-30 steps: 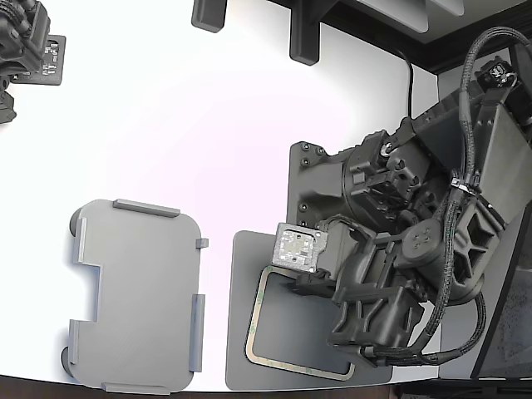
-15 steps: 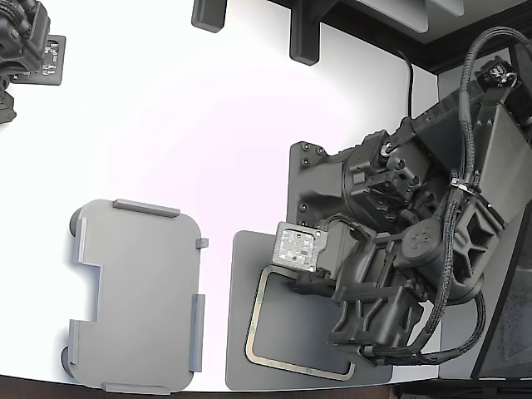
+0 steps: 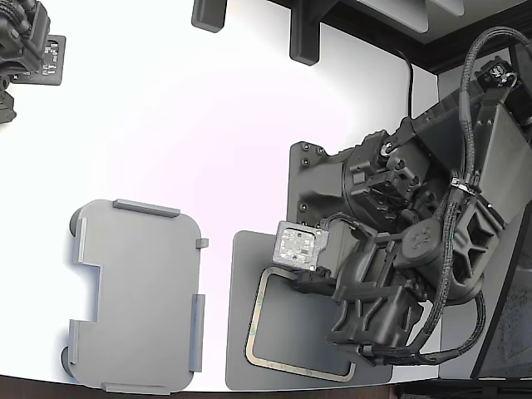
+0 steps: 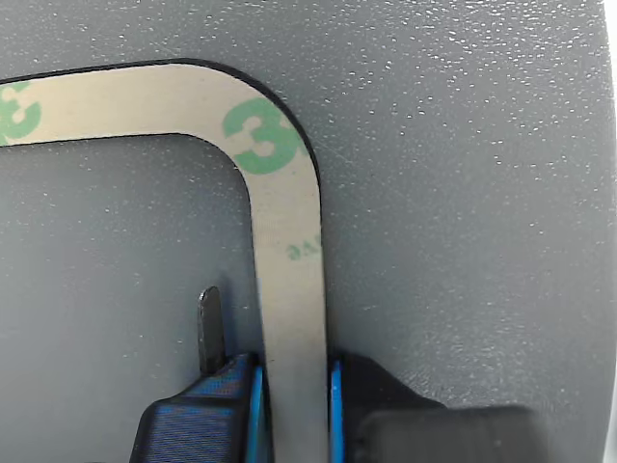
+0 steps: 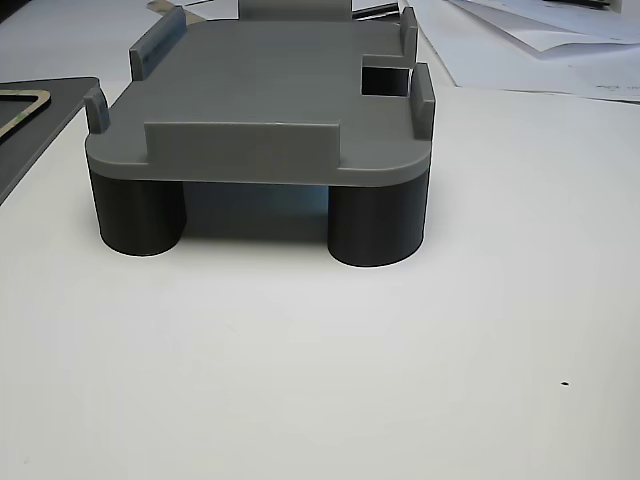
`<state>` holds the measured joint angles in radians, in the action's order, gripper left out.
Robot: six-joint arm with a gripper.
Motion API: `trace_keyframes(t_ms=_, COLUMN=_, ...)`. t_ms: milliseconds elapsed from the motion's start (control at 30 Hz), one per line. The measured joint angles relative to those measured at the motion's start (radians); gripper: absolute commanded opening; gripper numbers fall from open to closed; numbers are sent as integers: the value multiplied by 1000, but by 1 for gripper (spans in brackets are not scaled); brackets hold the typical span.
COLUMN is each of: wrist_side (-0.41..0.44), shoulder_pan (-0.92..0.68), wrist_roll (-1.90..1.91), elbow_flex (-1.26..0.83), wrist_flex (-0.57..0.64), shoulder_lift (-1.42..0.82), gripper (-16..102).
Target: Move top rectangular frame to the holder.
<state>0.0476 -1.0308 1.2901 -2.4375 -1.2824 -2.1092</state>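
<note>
The top rectangular frame (image 3: 253, 322) is a thin beige outline with green marks. It lies flat on a dark grey mat (image 3: 241, 249) at the exterior view's lower right. My gripper (image 3: 293, 281) is low over the frame's far edge. In the wrist view the frame's strip (image 4: 289, 222) runs between my gripper's (image 4: 294, 391) blue-edged fingertips (image 4: 246, 405), which press against both of its edges. A thin metal blade (image 4: 208, 323) sticks out beside one finger. The holder (image 3: 137, 295) is a light grey tray with raised tabs, standing to the exterior view's left of the mat. The other view shows the holder (image 5: 280, 110) close up on round feet.
A black base plate (image 3: 303, 179) and the arm's body fill the exterior view's right side. Another black device (image 3: 25, 46) sits at the far left corner, and two dark stands (image 3: 303, 37) are at the back edge. White table (image 3: 183, 141) lies between them.
The arm's lower section has shifted very slightly. The frame, mat and holder are where they were.
</note>
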Motion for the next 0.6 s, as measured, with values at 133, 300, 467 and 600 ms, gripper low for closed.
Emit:
trace_keyframes(t_ms=133, wrist_side=0, shoulder_pan=0, wrist_roll=-2, elbow_flex=3, wrist_flex=-3, shoulder_lift=8, gripper=-3)
trace_keyframes(t_ms=300, wrist_side=-2, shoulder_pan=0, wrist_roll=-3, elbow_flex=11, wrist_flex=-3, shoulder_lift=14, gripper=-10)
trace_keyframes(t_ms=467, wrist_side=-3, shoulder_pan=0, wrist_roll=-8, elbow_flex=34, wrist_flex=-17, shoulder_lift=31, gripper=-10)
trace_keyframes(t_ms=600, wrist_side=-3, shoulder_pan=0, wrist_roll=-11, elbow_flex=91, wrist_flex=-66, shoulder_lift=58, gripper=-10)
